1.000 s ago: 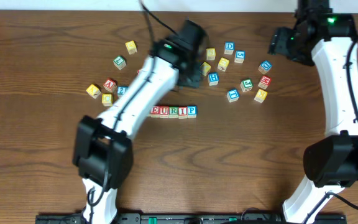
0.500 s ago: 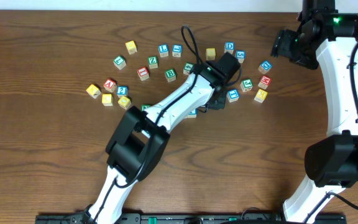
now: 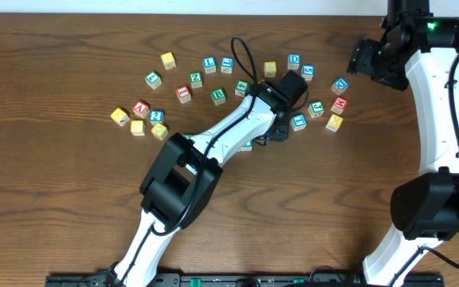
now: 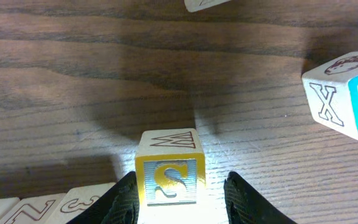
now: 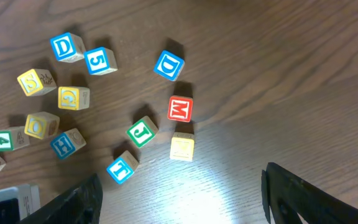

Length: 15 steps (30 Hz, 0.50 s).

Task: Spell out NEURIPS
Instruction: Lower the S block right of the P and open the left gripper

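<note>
Seven letters are looking nearly placed. The yellow S cube (image 4: 169, 180) is sitting low in the left wrist frame, just beside the row (image 4: 82, 202), with the left gripper (image 4: 180, 190) standing parted around it. Overhead, the left arm (image 3: 229, 131) is hiding that row. The right gripper (image 5: 182, 190) is hanging wide and empty. Dark wood-grain table (image 3: 309, 207) is filling every view — only a pale strip is showing at the overhead frame's upper edge.

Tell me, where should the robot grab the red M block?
Probably from straight above, pinching the red M block by its left and right side faces, as the right wrist view shows it. It lies flat with the M facing up, and those two sides look clear. The yellow block sits close by its lower edge.
</note>
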Each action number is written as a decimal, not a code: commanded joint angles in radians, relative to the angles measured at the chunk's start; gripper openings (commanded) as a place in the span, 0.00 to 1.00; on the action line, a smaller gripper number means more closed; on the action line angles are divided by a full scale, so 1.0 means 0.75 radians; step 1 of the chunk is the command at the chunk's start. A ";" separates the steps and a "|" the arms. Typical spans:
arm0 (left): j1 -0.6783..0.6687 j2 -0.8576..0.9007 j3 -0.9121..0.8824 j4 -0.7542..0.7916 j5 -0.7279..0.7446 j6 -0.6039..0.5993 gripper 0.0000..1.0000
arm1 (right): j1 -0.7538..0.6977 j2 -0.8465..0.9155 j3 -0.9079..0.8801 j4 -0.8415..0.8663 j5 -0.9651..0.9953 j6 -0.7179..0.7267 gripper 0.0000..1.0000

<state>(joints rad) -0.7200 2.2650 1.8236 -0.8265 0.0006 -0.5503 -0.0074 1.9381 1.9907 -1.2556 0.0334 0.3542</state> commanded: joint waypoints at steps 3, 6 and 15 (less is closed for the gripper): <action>0.024 -0.032 0.029 -0.003 -0.016 0.034 0.43 | -0.004 0.007 0.027 -0.005 -0.003 -0.017 0.78; 0.053 -0.107 0.032 -0.003 -0.017 0.063 0.44 | -0.004 0.007 0.027 -0.008 -0.003 -0.018 0.79; 0.204 -0.476 0.032 -0.064 -0.017 0.221 0.44 | 0.000 0.007 0.027 -0.012 -0.004 -0.025 0.79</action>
<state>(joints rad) -0.6083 2.0338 1.8236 -0.8597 0.0006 -0.4530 -0.0074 1.9381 1.9907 -1.2602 0.0334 0.3504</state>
